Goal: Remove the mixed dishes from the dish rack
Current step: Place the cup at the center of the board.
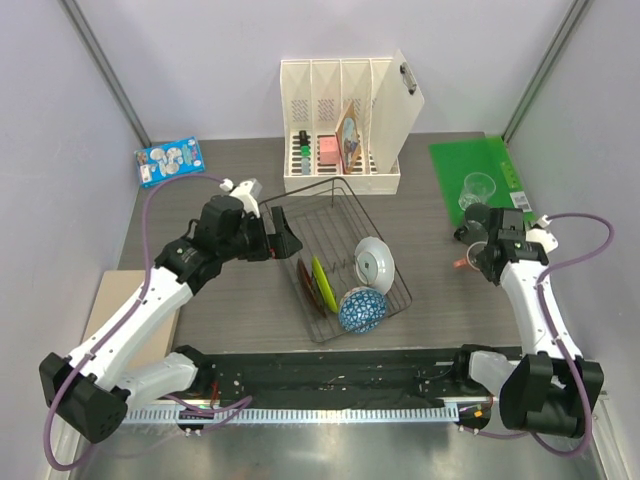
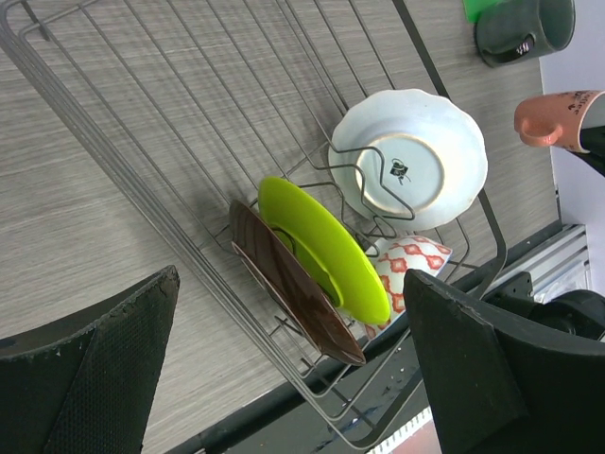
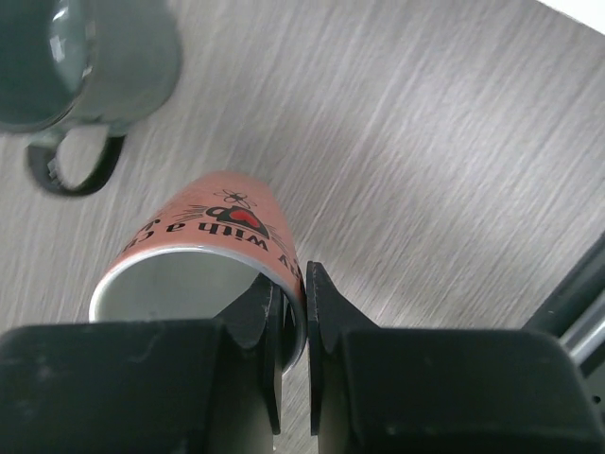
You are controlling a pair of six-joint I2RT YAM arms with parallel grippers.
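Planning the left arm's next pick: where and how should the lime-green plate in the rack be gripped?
Probably by its upper rim, coming from above. The lime-green plate stands on edge between the prongs of the dish rack, a little apart from the dark plate beside it, so only the raised edge is free. The open left gripper could put one finger on each face, then lift straight up.

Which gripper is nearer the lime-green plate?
Left. The left gripper hovers open at the dish rack's left edge, just left of the lime-green plate; the right gripper is beyond the rack's right side, shut on the pink mug.
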